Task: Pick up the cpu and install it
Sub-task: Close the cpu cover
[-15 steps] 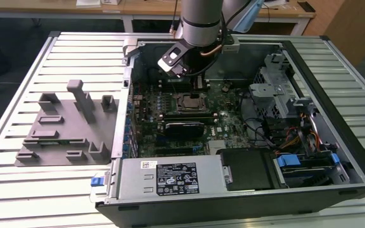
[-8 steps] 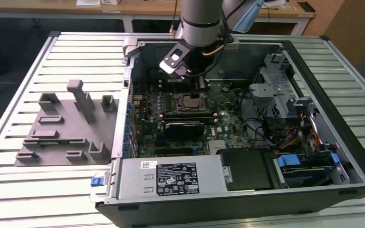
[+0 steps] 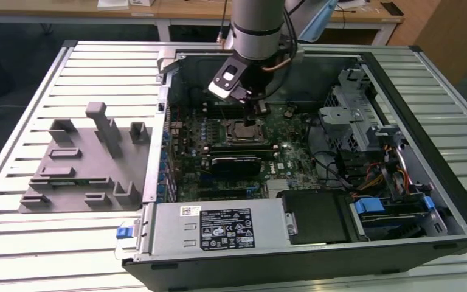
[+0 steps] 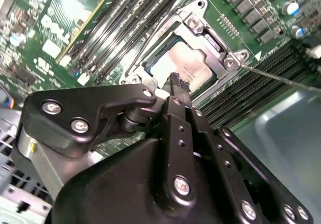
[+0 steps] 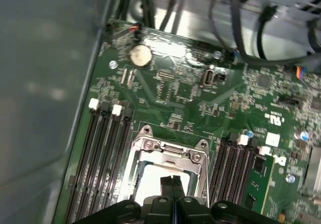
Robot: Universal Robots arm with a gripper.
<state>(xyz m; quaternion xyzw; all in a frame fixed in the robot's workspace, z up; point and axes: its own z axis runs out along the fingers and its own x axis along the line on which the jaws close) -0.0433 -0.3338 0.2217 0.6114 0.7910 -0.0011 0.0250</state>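
In the second wrist view the tool hung with fingers pressed together, gripping nothing, just over the cpu lying inside the socket frame. An off-centre push could tilt it.

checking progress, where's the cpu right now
In both wrist views the cpu lies in the socket frame, between the memory slots, beneath the shut hand.
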